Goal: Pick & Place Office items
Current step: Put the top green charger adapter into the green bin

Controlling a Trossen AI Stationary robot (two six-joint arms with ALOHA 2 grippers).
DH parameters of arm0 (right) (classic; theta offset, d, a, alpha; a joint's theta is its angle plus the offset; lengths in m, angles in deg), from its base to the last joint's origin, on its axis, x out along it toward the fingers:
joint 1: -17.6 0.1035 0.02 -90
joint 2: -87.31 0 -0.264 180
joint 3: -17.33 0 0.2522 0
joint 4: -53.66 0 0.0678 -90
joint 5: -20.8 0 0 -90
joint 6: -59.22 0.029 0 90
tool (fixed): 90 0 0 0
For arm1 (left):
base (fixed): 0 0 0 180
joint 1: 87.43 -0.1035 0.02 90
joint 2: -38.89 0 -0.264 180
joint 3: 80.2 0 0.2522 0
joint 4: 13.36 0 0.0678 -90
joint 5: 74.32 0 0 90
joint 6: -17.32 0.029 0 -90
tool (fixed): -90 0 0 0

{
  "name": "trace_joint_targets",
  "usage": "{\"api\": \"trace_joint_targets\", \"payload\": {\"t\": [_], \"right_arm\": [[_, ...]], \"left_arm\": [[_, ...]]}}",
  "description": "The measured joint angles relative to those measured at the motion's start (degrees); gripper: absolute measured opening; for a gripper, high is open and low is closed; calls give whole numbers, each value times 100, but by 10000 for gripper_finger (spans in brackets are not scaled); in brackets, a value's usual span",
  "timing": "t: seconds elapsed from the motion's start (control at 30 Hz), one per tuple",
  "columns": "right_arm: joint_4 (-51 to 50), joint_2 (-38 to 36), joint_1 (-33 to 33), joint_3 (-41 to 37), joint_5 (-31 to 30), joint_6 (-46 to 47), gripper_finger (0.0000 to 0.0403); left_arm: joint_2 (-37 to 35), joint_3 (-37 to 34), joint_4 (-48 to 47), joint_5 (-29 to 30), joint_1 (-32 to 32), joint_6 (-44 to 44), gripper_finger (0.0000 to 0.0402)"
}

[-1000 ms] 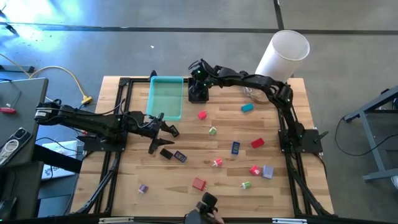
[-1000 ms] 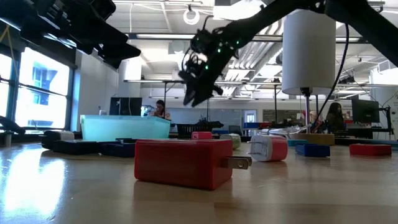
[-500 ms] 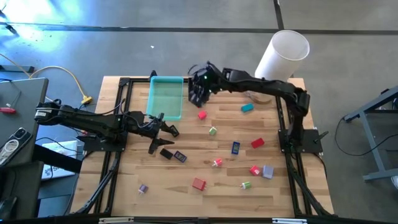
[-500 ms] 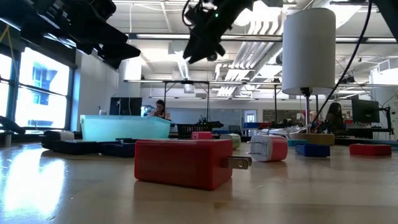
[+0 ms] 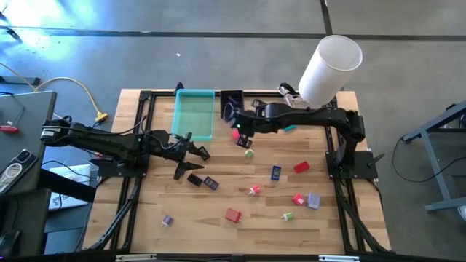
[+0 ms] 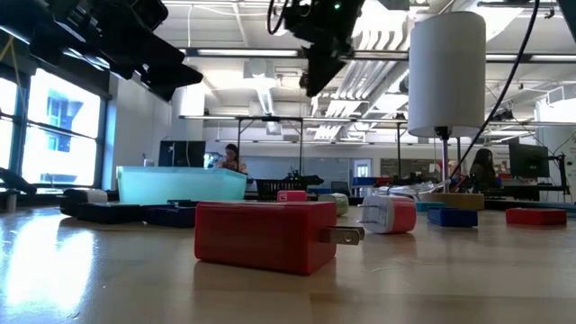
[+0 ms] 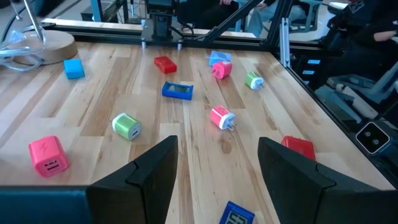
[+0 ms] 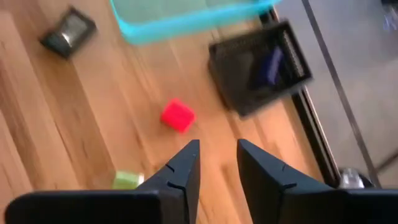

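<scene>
1. While the right hand (image 5: 241, 135) hangs in the air over the far half of the worktop (image 5: 218, 200), its two fingers (image 8: 186, 171) stand a narrow gap apart with nothing between them.
2. Just beyond those fingers lies a red cube (image 8: 178, 116), with a green piece (image 8: 127, 180) near it; in the overhead view the arm partly hides the cube.
3. My call: the cube is not the next pick. Picking it up well means spreading the fingers wider first, since the present gap looks too tight for the cube, then coming straight down with the flat faces square to the pads.
4. Going down off-centre risks nudging the cube away across the smooth wood.
5. The teal tray (image 5: 195, 113) sits just beside, so the carry is short if that is the drop spot, which I cannot confirm. A dark mesh basket (image 8: 261, 65) stands next to the tray.
6. The left hand (image 5: 186, 151) waits in the air at the near side of the tray, fingers (image 7: 149, 174) well apart and empty.
7. The other small pieces lie scattered across the middle and near part of the worktop, among them a red plug block (image 6: 265, 236) nearest the low camera.
8. Writing: the pink cube (image 7: 47, 155) shows a lightning-bolt mark on its top; no readable lettering anywhere.
</scene>
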Motion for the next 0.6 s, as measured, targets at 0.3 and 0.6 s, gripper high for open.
{"api": "trace_joint_targets", "payload": {"t": [0.3,0.6], "right_arm": [[-1899,-495,672,-1,-1070,1471,80],[-2719,-1568,1667,-724,-2047,3142,80]], "left_arm": [[0,0,-26,21,0,-1,216],[0,0,-66,20,0,-181,216]]}}
